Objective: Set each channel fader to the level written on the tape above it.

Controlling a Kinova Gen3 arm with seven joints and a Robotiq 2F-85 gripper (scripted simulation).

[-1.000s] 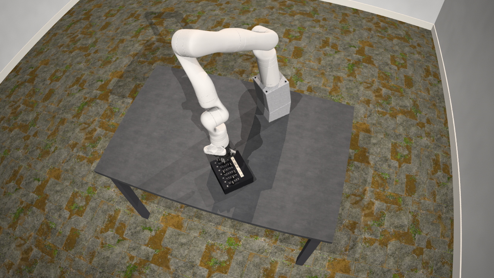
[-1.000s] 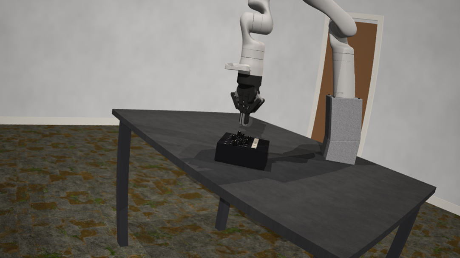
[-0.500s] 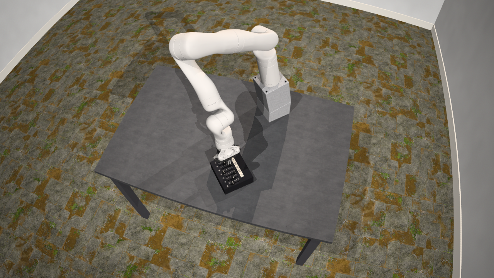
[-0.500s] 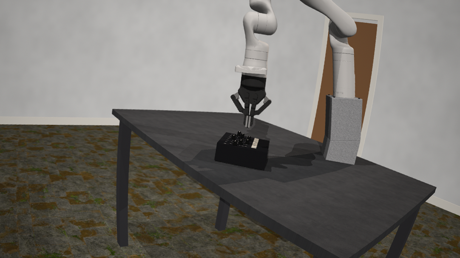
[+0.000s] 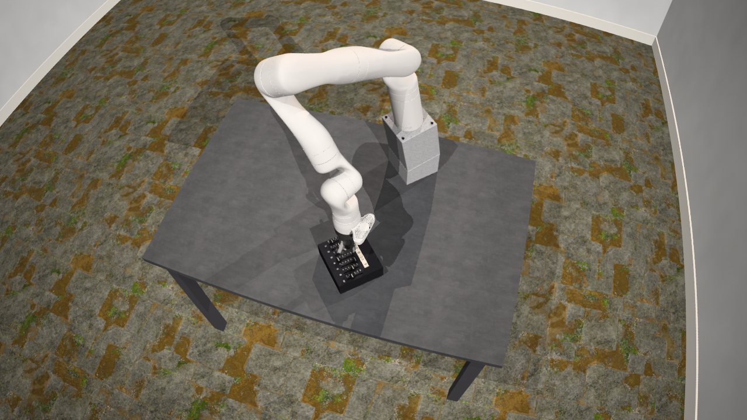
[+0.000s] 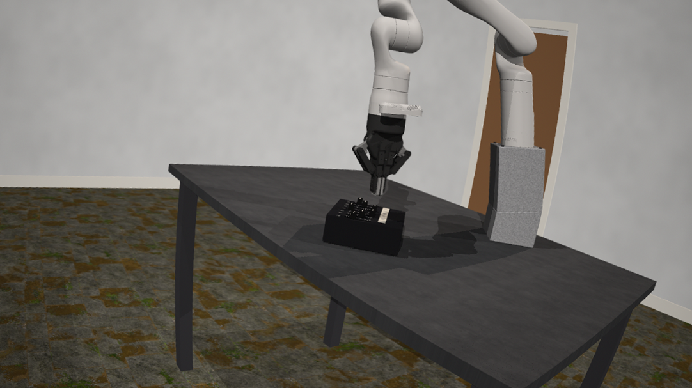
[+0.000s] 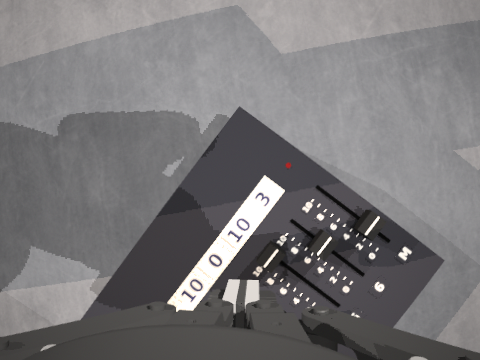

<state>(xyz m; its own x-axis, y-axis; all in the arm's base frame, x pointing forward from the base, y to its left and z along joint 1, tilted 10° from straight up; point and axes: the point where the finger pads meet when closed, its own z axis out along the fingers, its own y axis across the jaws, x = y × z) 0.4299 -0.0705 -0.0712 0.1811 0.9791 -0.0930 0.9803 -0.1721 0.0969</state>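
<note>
The lighting desk (image 5: pixel 361 280) (image 6: pixel 361 237) (image 7: pixel 240 145) stands flat on the table. Its tape (image 5: pixel 361 256) (image 6: pixel 383 215) (image 7: pixel 226 247) shows 3, 10, 0 and 10 in the wrist view, from channel 6 towards the lower channels. The master fader (image 7: pixel 370 225) stands between about 2 and 3. The channel 6 fader (image 7: pixel 322 244) stands near 5, the channel 5 fader (image 7: pixel 270 257) near 10. My gripper (image 6: pixel 377 187) (image 7: pixel 243 301) is shut and empty above the desk. It hides the lower channels in the wrist view.
The grey table (image 5: pixel 464 234) (image 6: pixel 440 312) bears the desk and, behind it, the arm's pedestal (image 5: pixel 422 154) (image 6: pixel 516 193). The table's front edge lies beyond the desk. A small red dot (image 7: pixel 288 165) shows on the desk beside the tape.
</note>
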